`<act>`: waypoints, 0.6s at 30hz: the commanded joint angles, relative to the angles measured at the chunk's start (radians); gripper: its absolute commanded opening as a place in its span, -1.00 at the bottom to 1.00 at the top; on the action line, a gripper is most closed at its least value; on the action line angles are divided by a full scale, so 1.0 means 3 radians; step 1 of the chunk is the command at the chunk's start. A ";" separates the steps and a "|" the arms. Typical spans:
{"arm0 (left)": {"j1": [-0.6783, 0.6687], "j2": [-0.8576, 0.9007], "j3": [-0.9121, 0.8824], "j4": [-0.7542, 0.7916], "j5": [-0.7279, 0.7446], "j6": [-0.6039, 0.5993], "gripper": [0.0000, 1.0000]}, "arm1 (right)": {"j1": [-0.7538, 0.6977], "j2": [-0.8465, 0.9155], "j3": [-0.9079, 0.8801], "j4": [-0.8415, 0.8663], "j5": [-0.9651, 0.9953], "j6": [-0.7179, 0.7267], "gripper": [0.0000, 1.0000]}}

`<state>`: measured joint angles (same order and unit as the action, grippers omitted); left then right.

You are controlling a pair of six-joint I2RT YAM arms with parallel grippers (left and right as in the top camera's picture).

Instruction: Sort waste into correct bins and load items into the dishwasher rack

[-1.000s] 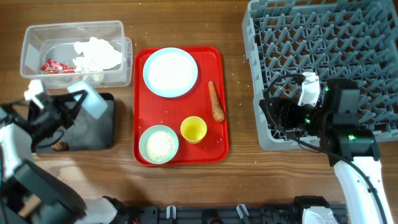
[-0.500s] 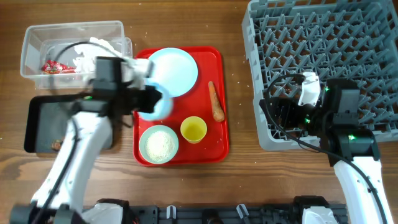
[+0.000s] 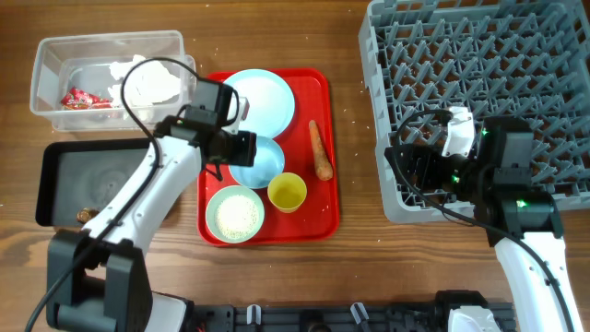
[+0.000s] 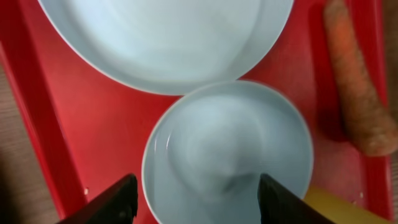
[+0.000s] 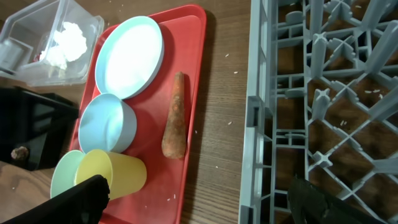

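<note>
L gripper (image 4: 197, 190) is wide open and empty, fingers straddling the empty blue bowl (image 4: 227, 149). Bowl sits on the red tray (image 4: 37, 124), against the plate (image 4: 161, 37) rim, cup (image 3: 287, 192) just beside. Sorting looks mid-way: rice bowl (image 3: 235, 214) is full, carrot (image 3: 319, 150) not yet binned. Next prob. lift clear, then a rim pinch. Tight spot w/ plate, cup, carrot crowding; free room is upward only. R gripper (image 5: 199, 202) is open, empty, at the rack (image 3: 479, 55) edge.

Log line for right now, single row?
left fingers: open above empty blue bowl on red tray | right fingers: open, empty, by dishwasher rack | carrot: on red tray
</note>
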<state>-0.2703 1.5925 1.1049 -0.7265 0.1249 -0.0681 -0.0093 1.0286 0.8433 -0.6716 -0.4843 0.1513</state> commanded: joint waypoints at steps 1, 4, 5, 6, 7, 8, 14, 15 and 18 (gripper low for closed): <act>-0.0004 -0.0271 0.0570 -0.0614 -0.0036 -0.0397 0.42 | -0.0001 0.0010 0.0062 0.0014 0.0056 -0.0066 0.89; -0.0136 -0.0439 0.0627 -0.1256 -0.0037 -0.1057 0.41 | -0.0001 0.0010 0.0062 0.0018 0.0056 -0.0066 0.89; -0.0238 -0.0440 0.0621 -0.1406 -0.0038 -0.1176 0.40 | -0.0001 0.0010 0.0062 0.0019 0.0056 -0.0066 0.89; -0.0356 -0.0440 0.0595 -0.1488 -0.0045 -0.1328 0.40 | 0.0000 0.0010 0.0062 0.0018 0.0056 -0.0067 0.90; -0.0441 -0.0440 0.0570 -0.1513 -0.0062 -0.1439 0.40 | -0.0001 0.0010 0.0062 0.0018 0.0057 -0.0069 0.90; -0.0589 -0.0441 0.0537 -0.1532 -0.0121 -0.1619 0.41 | -0.0001 0.0010 0.0062 0.0018 0.0056 -0.0069 0.90; -0.1686 -0.0440 0.0479 -0.1438 -0.0521 -0.2173 0.54 | 0.0000 0.0010 0.0062 0.0001 0.0055 -0.0066 0.90; -0.1750 -0.0440 0.0478 -0.1431 -0.0524 -0.2171 0.54 | 0.0000 0.0010 0.0062 -0.0010 0.0055 -0.0066 0.90; -0.1946 -0.0440 0.0460 -0.1417 -0.0641 -0.2167 0.54 | 0.0000 0.0010 0.0062 -0.0051 0.0056 -0.0069 0.90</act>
<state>-0.8135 1.4567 1.2541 -1.1557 -0.0013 -0.6762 -0.0090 1.0286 0.8433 -0.6796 -0.4770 0.1513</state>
